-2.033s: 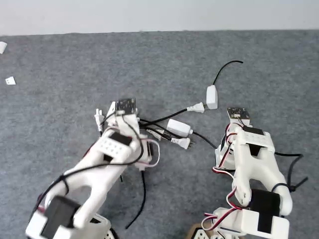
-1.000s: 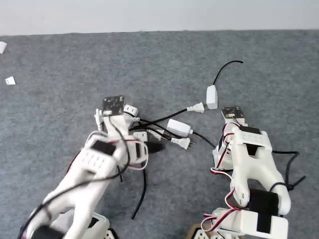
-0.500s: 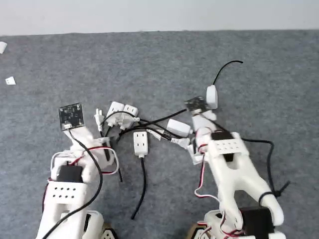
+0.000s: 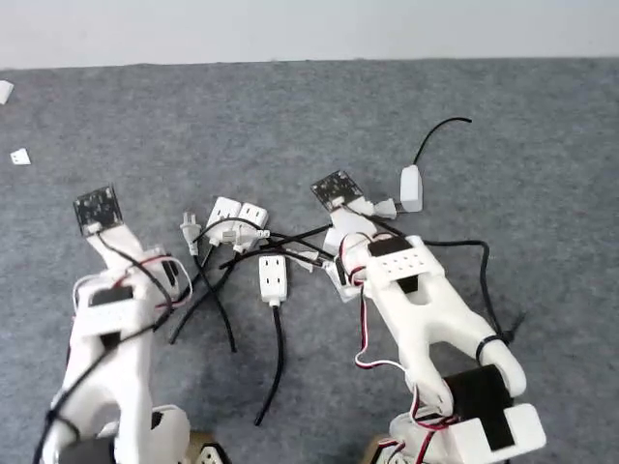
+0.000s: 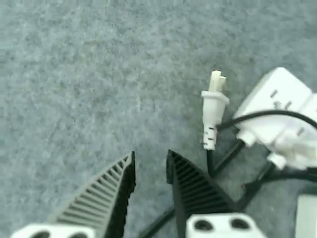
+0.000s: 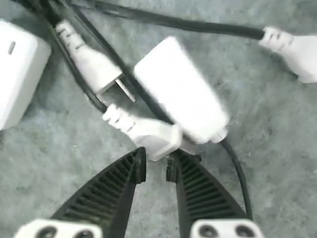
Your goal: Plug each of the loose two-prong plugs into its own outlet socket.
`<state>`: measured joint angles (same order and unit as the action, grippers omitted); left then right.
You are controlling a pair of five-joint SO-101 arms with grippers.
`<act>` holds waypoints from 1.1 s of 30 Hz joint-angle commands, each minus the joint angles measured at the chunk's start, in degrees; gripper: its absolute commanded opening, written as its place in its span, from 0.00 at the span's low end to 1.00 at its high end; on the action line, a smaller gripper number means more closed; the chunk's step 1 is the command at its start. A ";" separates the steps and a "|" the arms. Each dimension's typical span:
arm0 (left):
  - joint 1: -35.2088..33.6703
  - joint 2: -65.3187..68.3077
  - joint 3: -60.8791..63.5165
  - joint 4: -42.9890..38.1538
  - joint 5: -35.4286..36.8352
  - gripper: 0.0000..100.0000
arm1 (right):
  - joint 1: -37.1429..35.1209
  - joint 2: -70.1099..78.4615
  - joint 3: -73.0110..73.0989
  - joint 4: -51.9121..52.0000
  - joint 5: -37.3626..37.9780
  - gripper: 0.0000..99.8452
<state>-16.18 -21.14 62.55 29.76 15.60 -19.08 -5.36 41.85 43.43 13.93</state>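
Note:
A tangle of black cords with white two-prong plugs and white outlet sockets lies mid-table. Two sockets (image 4: 238,213) sit side by side, one socket (image 4: 272,275) lies in front of them, and another socket (image 4: 411,188) is further right. My left gripper (image 5: 150,161) is open by a narrow gap with nothing in it, hovering over carpet short of a loose plug (image 5: 214,106) whose prongs point away. My right gripper (image 6: 156,158) is open just as narrowly, its tips right at a white plug (image 6: 148,135) beside a white adapter block (image 6: 181,89).
Grey carpet covers the table. The left arm (image 4: 106,319) stands left of the cords and the right arm (image 4: 416,290) leans over their right side. Two small white scraps (image 4: 19,156) lie far left. Open carpet stretches behind the cords.
The left arm has swung left off the cord cluster, leaving a socket lying in front. The right arm has swung left and forward over the plugs by the adapter block.

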 commanded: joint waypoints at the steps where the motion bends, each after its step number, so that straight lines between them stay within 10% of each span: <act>1: -1.05 4.04 -7.87 2.81 0.79 0.10 | -0.75 -4.26 -3.34 1.71 -0.44 0.09; 33: -4.13 4.92 -6.73 -7.91 -4.75 0.10 | -4.79 1.36 -6.51 -6.55 22.07 0.13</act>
<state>-19.78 -15.96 56.48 26.59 14.90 -23.47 -4.57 40.53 37.98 34.59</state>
